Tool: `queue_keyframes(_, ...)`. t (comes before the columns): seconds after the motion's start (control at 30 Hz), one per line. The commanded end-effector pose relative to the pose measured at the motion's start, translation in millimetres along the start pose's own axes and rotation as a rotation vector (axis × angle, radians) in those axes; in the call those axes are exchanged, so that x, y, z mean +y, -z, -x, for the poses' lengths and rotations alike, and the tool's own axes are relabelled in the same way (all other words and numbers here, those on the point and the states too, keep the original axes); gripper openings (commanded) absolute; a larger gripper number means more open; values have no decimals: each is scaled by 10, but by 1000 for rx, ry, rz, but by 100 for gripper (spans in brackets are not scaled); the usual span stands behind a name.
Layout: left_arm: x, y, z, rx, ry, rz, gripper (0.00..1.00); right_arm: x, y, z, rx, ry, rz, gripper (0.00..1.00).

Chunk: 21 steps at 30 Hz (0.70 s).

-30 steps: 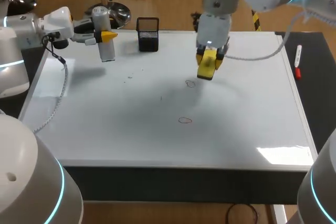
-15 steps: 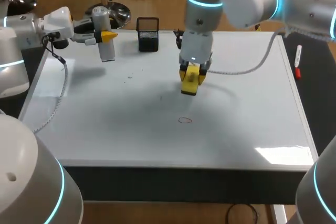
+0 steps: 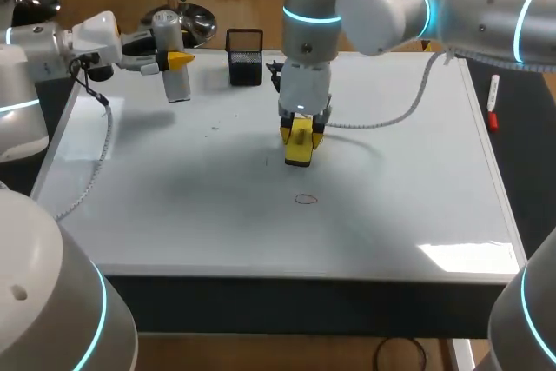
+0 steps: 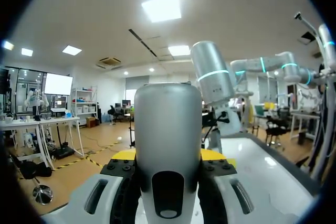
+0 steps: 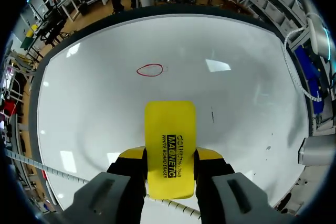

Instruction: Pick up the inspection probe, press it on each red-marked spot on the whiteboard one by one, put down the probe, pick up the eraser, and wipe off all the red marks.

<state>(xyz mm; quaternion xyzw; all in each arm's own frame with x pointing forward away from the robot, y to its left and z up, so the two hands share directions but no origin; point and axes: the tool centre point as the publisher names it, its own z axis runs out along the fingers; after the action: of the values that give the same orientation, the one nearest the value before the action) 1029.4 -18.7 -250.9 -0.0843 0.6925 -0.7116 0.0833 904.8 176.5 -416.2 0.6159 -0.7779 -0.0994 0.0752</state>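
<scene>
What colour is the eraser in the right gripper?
The eraser is bright yellow with black print, clearest in the right wrist view.

The whiteboard (image 3: 408, 188) is smooth and glossy, with light glaring off it. The eraser (image 5: 169, 145) looks like smooth yellow plastic, the probe (image 4: 168, 129) matt grey, and the basket (image 3: 245, 58) black wire mesh.

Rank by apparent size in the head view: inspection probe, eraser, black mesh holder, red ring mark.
1. inspection probe: clearly largest.
2-3. black mesh holder and eraser: too alike to rank, and the holder sits farther from the camera.
4. red ring mark: smallest.
</scene>
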Motion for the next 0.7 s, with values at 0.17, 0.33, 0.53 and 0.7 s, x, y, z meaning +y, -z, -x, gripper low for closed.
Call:
queue_keyframes(0.17, -14, -2, -16, -5, -2, 1, 0, -31, -46, -5, 33, -11, -12, 0)
queue_keyframes(0.33, -14, -2, -16, -5, -2, 1, 0, -46, -126, -34, 44, -20, -4, 0)
queue_keyframes(0.53, -14, -2, -16, -5, -2, 1, 0, -57, -197, -103, 44, -38, 7, 0)
queue_keyframes(0.7, -14, -2, -16, -5, -2, 1, 0, -76, -227, -146, 43, -50, 12, 0)
